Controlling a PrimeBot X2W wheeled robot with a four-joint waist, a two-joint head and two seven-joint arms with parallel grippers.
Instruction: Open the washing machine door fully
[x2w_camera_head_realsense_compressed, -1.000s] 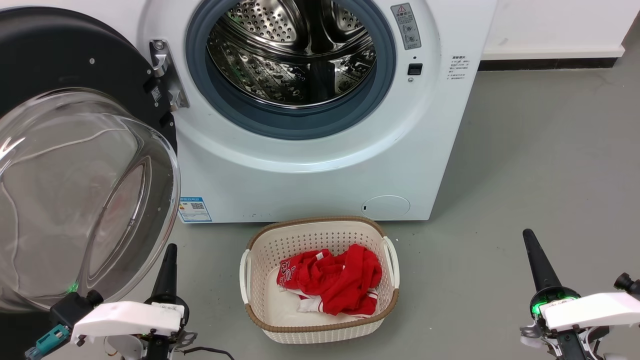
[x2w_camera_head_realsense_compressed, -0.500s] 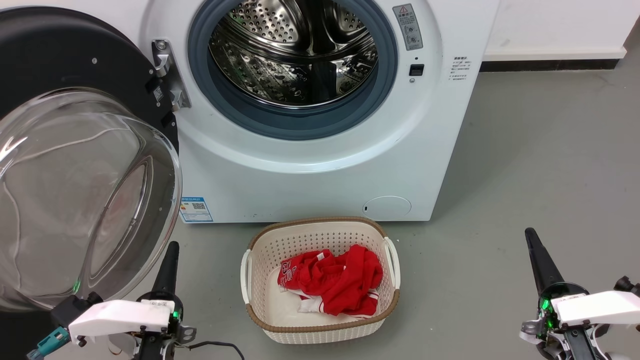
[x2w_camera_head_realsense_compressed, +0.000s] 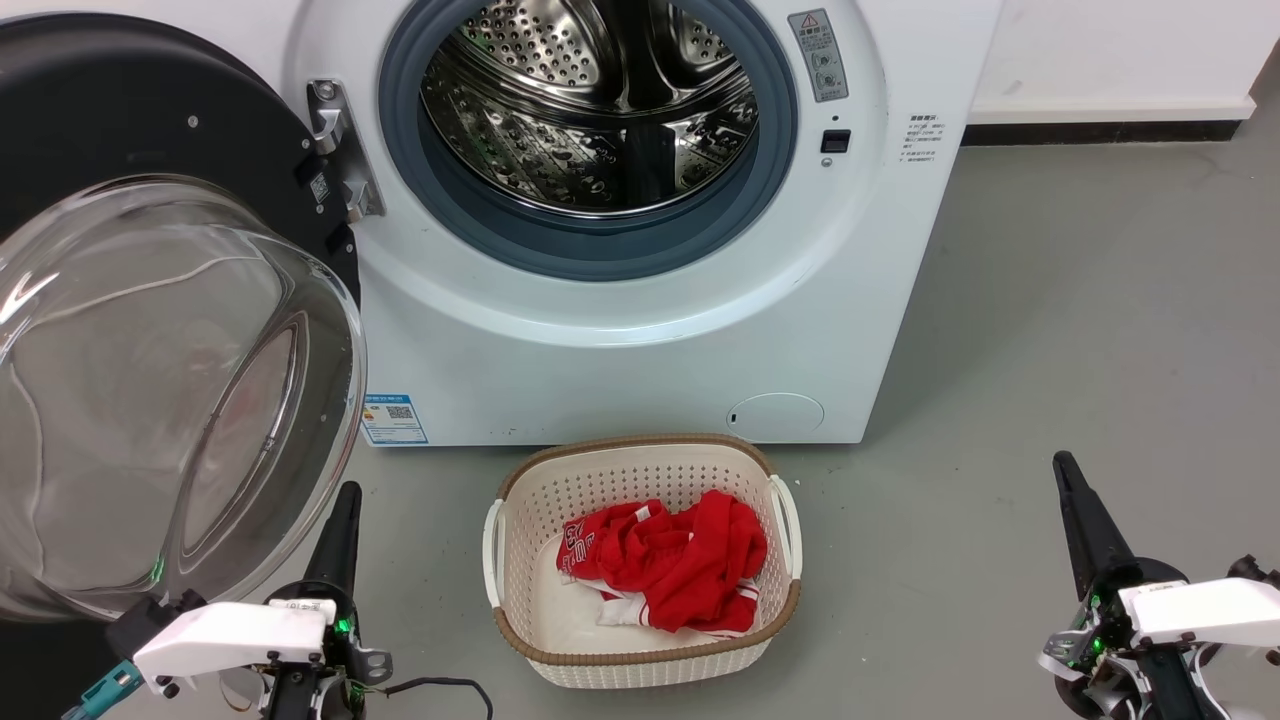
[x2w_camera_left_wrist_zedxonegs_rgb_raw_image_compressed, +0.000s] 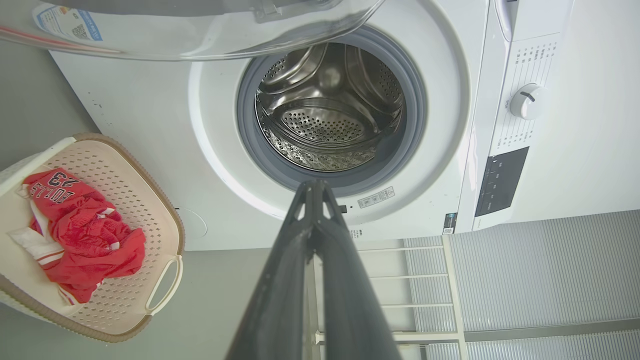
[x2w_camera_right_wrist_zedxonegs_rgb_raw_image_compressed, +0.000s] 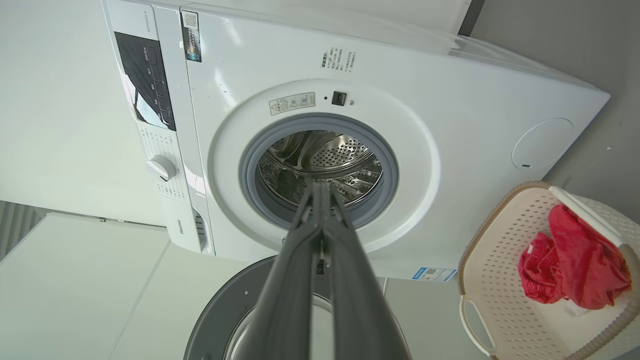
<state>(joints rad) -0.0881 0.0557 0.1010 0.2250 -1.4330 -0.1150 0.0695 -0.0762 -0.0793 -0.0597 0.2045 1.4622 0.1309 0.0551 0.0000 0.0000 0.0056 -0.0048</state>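
while washing machine door stands open, left pincer, right pincer closed

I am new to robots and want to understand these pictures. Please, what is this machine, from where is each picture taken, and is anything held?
It is a robot with two arms, each ending in a gripper with two long dark fingers. The head view looks down from its head: left gripper at lower left, right gripper at lower right. The two wrist views look along each gripper's fingers. Both grippers are shut and hold nothing. Ahead stands a white washing machine, its black glass door swung open to the left. On the grey floor sits a cream basket holding red clothing.
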